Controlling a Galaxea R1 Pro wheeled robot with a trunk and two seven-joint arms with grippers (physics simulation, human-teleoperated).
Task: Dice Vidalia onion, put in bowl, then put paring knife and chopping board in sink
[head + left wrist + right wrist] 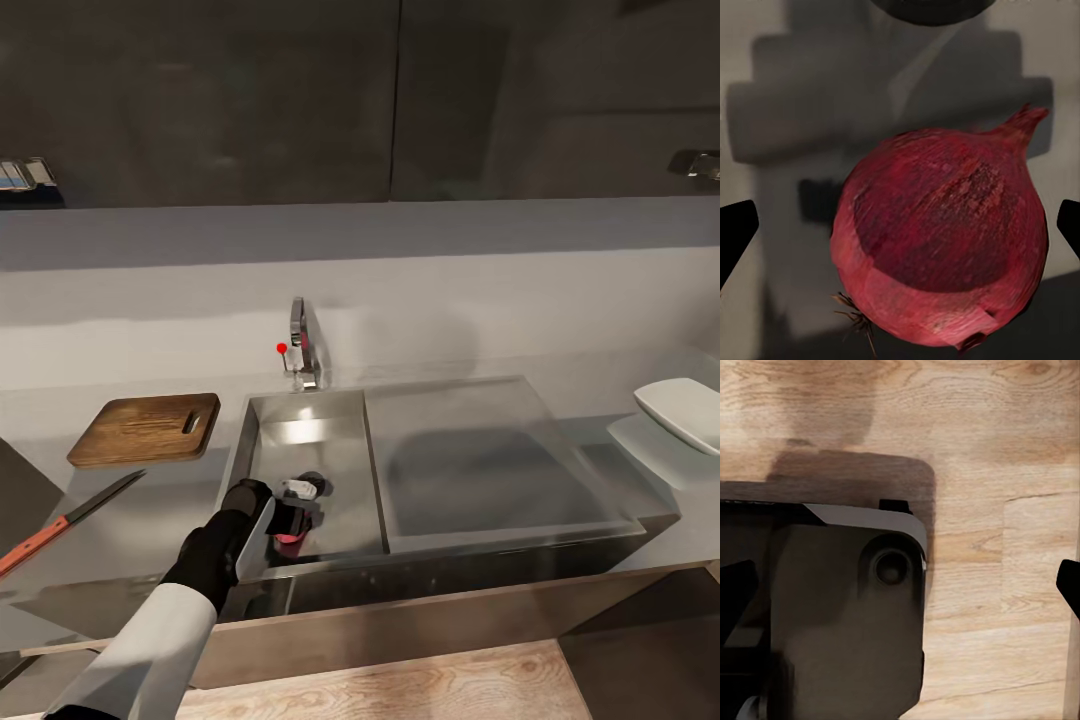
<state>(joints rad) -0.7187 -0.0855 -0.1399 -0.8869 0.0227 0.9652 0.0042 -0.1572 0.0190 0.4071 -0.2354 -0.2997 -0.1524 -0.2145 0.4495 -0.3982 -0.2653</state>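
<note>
While reaching into the rectangular stainless steel sink, left gripper spread wide.
Straddling small pinkish-red rounded Vidalia onion, untouched; stem-to-root axis slanted across the fingers' gap.

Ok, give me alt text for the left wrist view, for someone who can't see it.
A dark red Vidalia onion with a pointed tip and dried roots lies on the grey floor of the sink, between the two dark fingertips of the open left end effector, nearer the right one, which stand at the frame's edges and do not touch it.
</note>
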